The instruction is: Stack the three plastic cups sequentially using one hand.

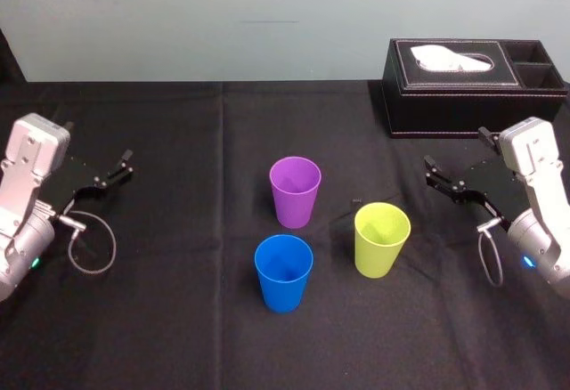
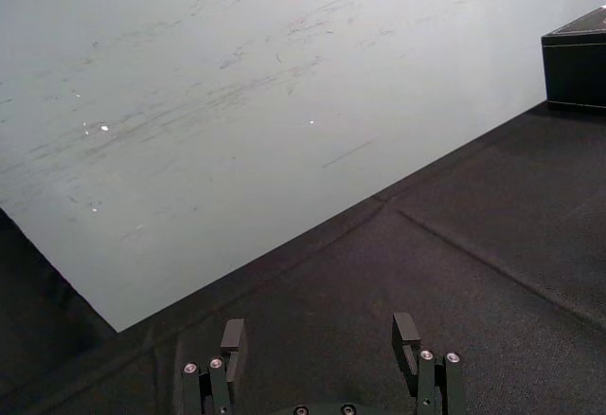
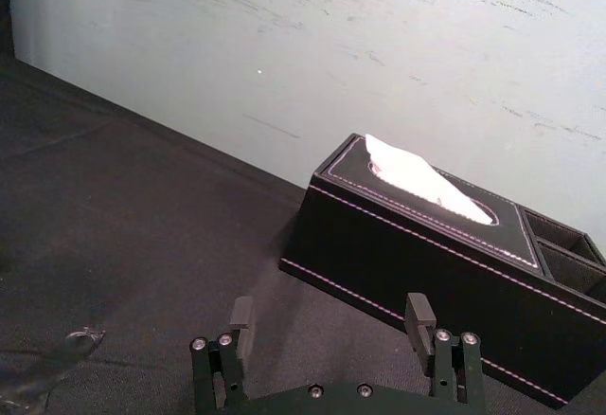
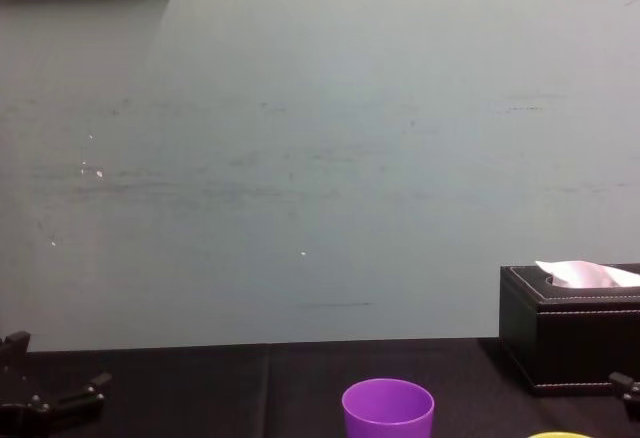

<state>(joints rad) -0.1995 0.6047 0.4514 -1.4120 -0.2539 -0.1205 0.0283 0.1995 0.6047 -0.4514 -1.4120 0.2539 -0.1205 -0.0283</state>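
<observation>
Nearest me on the black surface point(image 1: 169, 319) stands the blue cup point(image 1: 283, 272), then the yellow-green cup point(image 1: 381, 239) to its right and the purple cup point(image 1: 295, 191) behind, all upright and apart. My left fingers point(image 2: 233, 336) and right fingers point(image 3: 419, 316) hang spread and empty at either side. The tissue box point(image 1: 472, 74) sits farthest back.

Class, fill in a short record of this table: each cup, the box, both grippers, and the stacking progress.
purple cup: upright, rearmost of the three
blue cup: upright, nearest, in front of it
yellow-green cup: upright, to their right, standing apart
tissue box: back right
left gripper: open, empty, far left
right gripper: open, empty, right of the yellow-green cup
stacking: not begun
</observation>
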